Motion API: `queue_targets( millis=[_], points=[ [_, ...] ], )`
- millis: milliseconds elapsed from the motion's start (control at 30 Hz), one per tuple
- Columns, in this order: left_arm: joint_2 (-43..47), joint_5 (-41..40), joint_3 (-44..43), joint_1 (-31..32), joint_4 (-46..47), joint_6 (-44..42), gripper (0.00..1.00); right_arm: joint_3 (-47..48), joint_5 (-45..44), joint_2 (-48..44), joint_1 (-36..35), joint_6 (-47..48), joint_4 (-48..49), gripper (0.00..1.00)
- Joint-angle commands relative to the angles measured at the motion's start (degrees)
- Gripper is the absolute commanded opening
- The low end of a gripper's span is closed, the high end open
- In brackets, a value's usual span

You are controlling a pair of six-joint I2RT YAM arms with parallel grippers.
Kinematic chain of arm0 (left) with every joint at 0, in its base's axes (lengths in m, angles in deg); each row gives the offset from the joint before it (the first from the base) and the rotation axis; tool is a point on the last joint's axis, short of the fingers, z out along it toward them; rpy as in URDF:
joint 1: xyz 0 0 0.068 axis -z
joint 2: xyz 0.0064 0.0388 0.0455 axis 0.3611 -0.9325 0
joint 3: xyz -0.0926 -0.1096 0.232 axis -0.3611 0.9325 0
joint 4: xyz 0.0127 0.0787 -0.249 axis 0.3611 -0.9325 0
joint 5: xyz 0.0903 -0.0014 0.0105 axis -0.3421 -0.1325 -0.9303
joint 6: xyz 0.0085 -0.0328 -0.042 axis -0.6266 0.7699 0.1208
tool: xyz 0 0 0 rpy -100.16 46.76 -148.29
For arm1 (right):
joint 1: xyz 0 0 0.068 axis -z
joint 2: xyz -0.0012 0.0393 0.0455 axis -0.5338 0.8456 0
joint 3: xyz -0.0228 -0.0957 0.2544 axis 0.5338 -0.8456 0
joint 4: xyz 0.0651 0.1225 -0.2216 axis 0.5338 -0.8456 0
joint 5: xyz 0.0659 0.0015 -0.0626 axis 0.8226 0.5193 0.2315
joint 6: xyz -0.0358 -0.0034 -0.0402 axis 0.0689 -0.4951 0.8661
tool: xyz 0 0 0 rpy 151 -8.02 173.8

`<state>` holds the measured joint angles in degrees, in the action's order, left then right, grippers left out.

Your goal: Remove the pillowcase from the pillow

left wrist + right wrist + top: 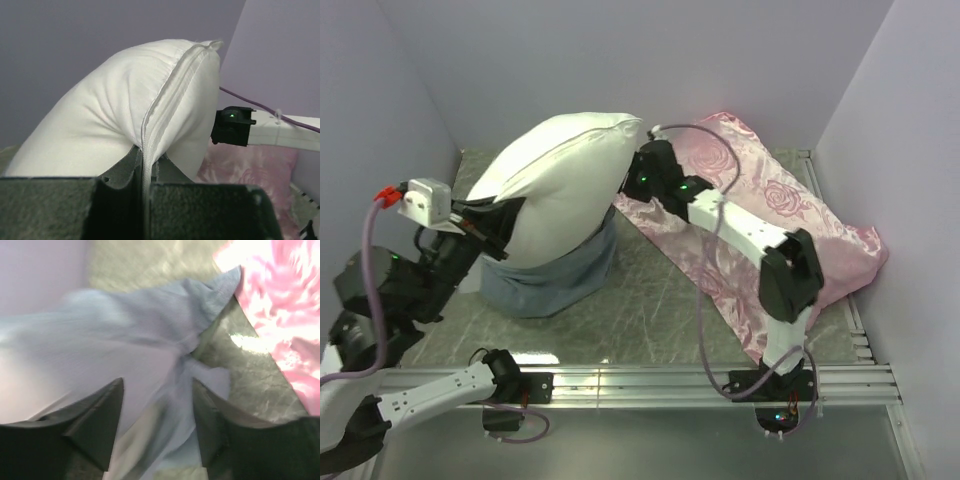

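At centre left of the overhead view the pillow [565, 180] stands hoisted, pillowcase [555, 275] slumped round its foot; the left end effector [145, 187], clenched on its seam, should hold firm while the right end effector [157, 415], spread open above the cloth, pinches and drags downward.

High overview, wrist close-ups; shared pillow [560, 175]

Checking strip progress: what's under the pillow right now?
The pillowcase, bunched grey-blue side out around the lower end of the pillow, on the table. How much sits inside is hidden.
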<state>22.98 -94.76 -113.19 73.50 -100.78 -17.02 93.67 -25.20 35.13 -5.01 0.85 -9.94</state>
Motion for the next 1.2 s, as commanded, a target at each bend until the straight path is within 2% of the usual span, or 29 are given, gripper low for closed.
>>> queue_targets(
  millis=[0, 100, 267, 333, 433, 500, 533, 733, 900, 1067, 1167],
  points=[
    [1.69, -1.93, 8.09, 0.05, 12.78, 8.44, 0.0, -2.17, -1.55, -12.53, 2.2, -1.26, 0.14, 0.65],
    [3.28, -3.35, 15.48, 0.13, 15.85, 13.54, 0.01, -8.31, 2.33, -20.79, 4.66, -4.78, 2.87, 0.67],
    [4.07, -4.05, 23.94, 0.05, 19.19, 20.48, 0.0, -18.42, -1.71, -37.57, 5.19, -6.36, 3.22, 0.73],
    [3.46, -1.86, 27.28, 0.05, 21.48, 21.98, 0.01, -22.37, -1.8, -43.8, 5.46, -6.98, 3.49, 0.77],
    [0.56, 3.15, 31.15, 0.13, 25.42, 25.32, 0.01, -26.07, 0.82, -48.21, 5.11, -7.51, 3.23, 0.79],
    [-2.16, 6.48, 34.04, 0.57, 27.28, 27.87, 0.01, -29.32, 1.8, -50.76, 4.24, -8.56, 3.66, 0.81],
    [-3.04, 6.5, 34.93, 1.01, 30.59, 28.4, 0.01, -33.43, 2.93, -51.65, 3.88, -9.09, 5.23, 0.82],
    [-9.55, 5.0, 39.86, 4.0, 36.5, 30.69, 0.01, -48.64, 1.81, -58.06, -0.33, -14.27, 11.12, 0.86],
    [-15.52, 3.07, 41.0, 8.04, 40.47, 30.96, 0.0, -53.24, -3.63, -58.16, -4.99, -18.14, 13.77, 0.91],
    [-18.95, 0.0, 41.79, 11.56, 41.79, 32.79, 0.01, -60.17, -7.24, -59.65, -7.28, -23.32, 22.02, 0.93],
    [-19.48, 1.66, 42.94, 12.34, 43.19, 32.98, 0.01, -63.25, -10.85, -61.68, -8.42, -24.12, 24.31, 0.95]
  ],
)
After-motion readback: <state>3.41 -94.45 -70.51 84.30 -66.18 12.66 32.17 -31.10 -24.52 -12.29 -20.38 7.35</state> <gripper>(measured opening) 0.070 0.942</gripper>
